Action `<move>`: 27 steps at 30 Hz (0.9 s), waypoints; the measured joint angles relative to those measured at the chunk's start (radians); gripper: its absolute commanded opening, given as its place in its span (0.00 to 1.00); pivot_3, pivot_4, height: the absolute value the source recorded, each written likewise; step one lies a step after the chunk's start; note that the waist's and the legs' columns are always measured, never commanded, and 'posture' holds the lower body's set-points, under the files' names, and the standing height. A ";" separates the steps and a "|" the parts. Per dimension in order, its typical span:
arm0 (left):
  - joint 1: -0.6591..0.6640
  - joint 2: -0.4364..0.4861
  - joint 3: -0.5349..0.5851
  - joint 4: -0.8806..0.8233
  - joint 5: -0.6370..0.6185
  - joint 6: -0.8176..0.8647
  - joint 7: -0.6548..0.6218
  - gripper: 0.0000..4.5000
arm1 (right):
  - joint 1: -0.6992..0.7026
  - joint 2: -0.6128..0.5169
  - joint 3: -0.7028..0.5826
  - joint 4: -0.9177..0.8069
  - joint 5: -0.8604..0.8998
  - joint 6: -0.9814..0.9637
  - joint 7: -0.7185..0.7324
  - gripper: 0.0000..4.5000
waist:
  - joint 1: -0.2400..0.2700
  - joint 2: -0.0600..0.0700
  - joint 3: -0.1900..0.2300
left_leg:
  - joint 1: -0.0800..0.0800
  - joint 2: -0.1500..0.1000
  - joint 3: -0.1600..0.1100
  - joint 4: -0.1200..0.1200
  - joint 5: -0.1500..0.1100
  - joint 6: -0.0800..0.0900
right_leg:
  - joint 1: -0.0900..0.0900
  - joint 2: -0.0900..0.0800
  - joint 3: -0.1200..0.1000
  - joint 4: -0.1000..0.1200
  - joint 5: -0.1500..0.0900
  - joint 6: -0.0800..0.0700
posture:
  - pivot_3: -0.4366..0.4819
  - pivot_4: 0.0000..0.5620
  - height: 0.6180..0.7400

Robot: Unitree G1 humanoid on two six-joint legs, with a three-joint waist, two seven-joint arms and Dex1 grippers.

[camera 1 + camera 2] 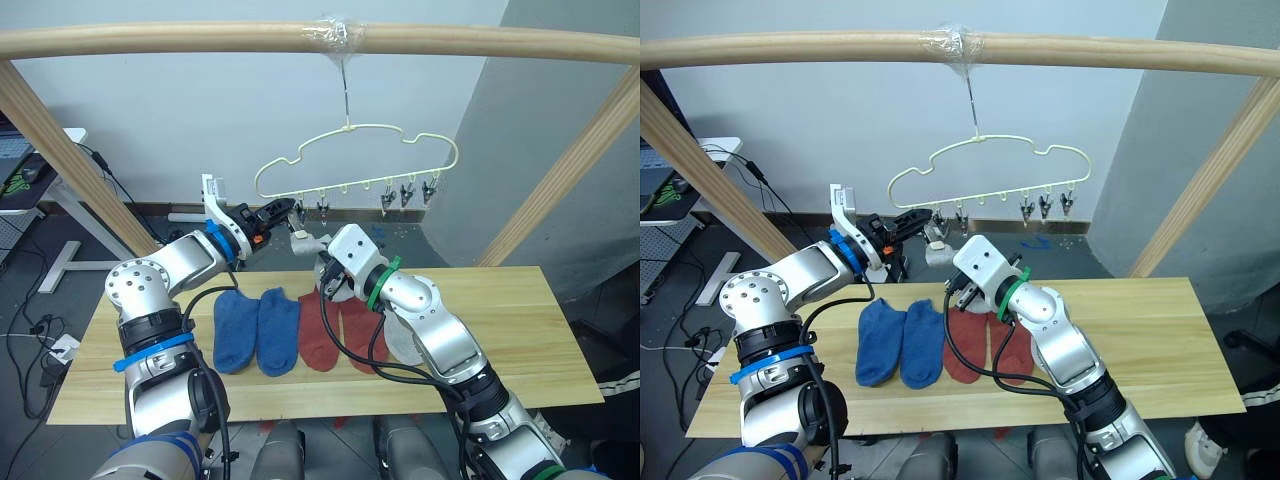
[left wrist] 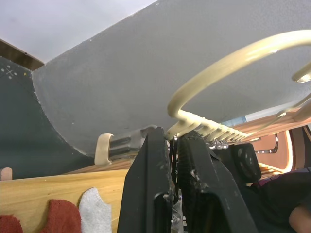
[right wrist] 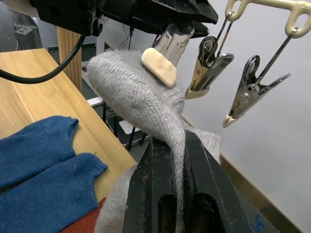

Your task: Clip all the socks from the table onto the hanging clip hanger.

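So this is mid-clip on the first grey one. The right gripper (image 3: 167, 194) has its two black fingers pinched tight on a light grey sock (image 3: 131, 97), held up just under the leftmost end of the clip hanger (image 1: 350, 160), which hangs by its hook from the wooden pole (image 1: 150, 40). The left gripper (image 1: 280, 211) is up there too, fingers narrowed down onto the leftmost clip (image 3: 167, 53), and from the right wrist view it looks like it's squeezing that clip while the sock's top edge sits right against the cream-tipped jaw. Can't really tell whether the fabric is actually inside the clip's mouth or just pressed against it.

The next two clips (image 3: 252, 92) along the row hang free and shut, nothing in them.

Down on the table (image 1: 500, 340): two blue socks (image 1: 257, 330) side by side near the middle toward the left end, two rust-red socks (image 1: 335, 335) touching them on the right, and another light grey one (image 2: 95, 213) mostly hidden behind the right arm.

My guess for the next bit: nudge the sock edge deeper between the clip's jaws, then let the left fingers ease off so the clip bites, and only then release the right. Let go too soon and it probably just drops back onto the bench.
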State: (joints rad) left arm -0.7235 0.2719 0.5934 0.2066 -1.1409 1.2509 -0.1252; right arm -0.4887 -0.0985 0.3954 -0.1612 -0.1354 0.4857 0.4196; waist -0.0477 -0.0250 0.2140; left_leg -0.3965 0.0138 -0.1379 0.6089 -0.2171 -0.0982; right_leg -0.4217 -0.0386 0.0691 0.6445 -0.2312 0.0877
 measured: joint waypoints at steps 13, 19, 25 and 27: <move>0.056 0.049 0.018 -0.066 -0.082 0.004 0.022 1.00 | 0.000 0.005 -0.002 0.026 0.011 -0.027 -0.005 0.00 | -0.005 0.000 0.000 | 0.000 0.000 0.000 0.000 0.000 0.000 | 0.000 0.000 0.000 0.000 0.000 -0.001 | 0.51 0.34 1.00; 0.191 0.112 -0.025 -0.194 -0.108 0.033 0.017 1.00 | 0.002 0.051 -0.020 0.083 0.070 -0.027 0.016 0.00 | -0.003 0.000 0.000 | 0.000 0.000 0.000 0.000 0.000 0.000 | 0.000 0.000 0.000 0.000 0.000 -0.001 | 0.53 0.33 1.00; 0.208 0.209 -0.029 -0.253 -0.151 0.029 -0.020 1.00 | -0.001 0.108 -0.053 0.131 0.163 0.037 0.044 0.00 | 0.010 -0.001 0.000 | 0.000 0.000 -0.001 0.000 0.000 0.000 | 0.000 0.000 -0.001 0.001 0.000 0.000 | 0.57 0.32 1.00; 0.225 0.237 -0.043 -0.270 -0.149 0.024 -0.041 1.00 | -0.011 0.111 -0.060 0.148 0.172 0.042 0.050 0.13 | 0.016 -0.001 0.000 | 0.000 0.000 -0.001 0.000 0.000 0.000 | 0.000 0.000 -0.001 0.001 0.000 -0.001 | 0.59 0.31 1.00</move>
State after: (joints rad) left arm -0.4986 0.5088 0.5508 -0.0636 -1.2897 1.2750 -0.1658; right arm -0.4995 0.0122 0.3351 -0.0135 0.0362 0.5280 0.4694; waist -0.0320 -0.0255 0.2138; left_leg -0.3962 0.0143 -0.1391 0.6088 -0.2169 -0.0979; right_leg -0.4217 -0.0382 0.0681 0.6453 -0.2312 0.0870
